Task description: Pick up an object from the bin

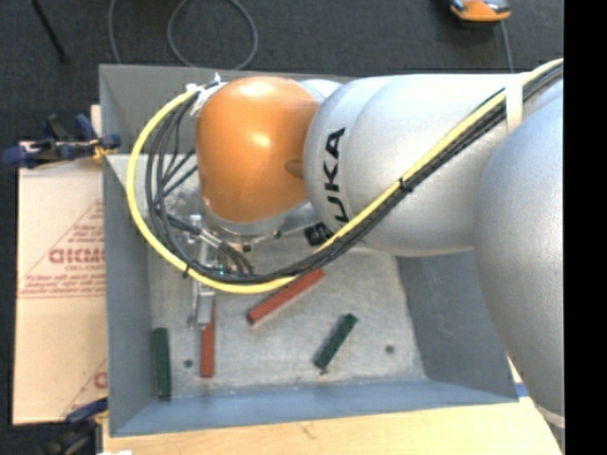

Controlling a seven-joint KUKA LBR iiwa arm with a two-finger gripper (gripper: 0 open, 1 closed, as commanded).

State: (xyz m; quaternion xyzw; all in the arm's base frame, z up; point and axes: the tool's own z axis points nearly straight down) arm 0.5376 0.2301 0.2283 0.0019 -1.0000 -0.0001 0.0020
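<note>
- Dark floor lies round the grey metal bin (121, 282). Its speckled bottom carries four small sticks, spread apart and not heaped.
- Farthest left, close along the left wall, a dark green stick (162, 363) lies lengthwise, pointing toward the near wall.
- Just to its right lies a short orange-red stick (207, 356), roughly parallel to the green one. Its lower end is near the front wall.
- The gripper (201, 320) hangs over the upper end of that orange-red stick, which runs from the claw straight toward the near wall. Whether the tip touches the stick I cannot tell.
- Whether the claw is wide or narrow I cannot tell either, since the wrist and its cables crowd that spot. I see nothing clearly held.
- To my eye the coming move turns on this: the claw stands over the stick's end, not its middle. A bite there could let the long free part droop or swing.
- Next to the right, a longer red-brown stick (285, 297) lies on a slant, its lower left end near the claw and its other end up under the arm.
- Further right, well apart from the claw, a second dark green stick (335, 341) lies tilted.
- Above all this the orange wrist cover (251, 150) and the big grey arm (427, 178) reach in from the right.
</note>
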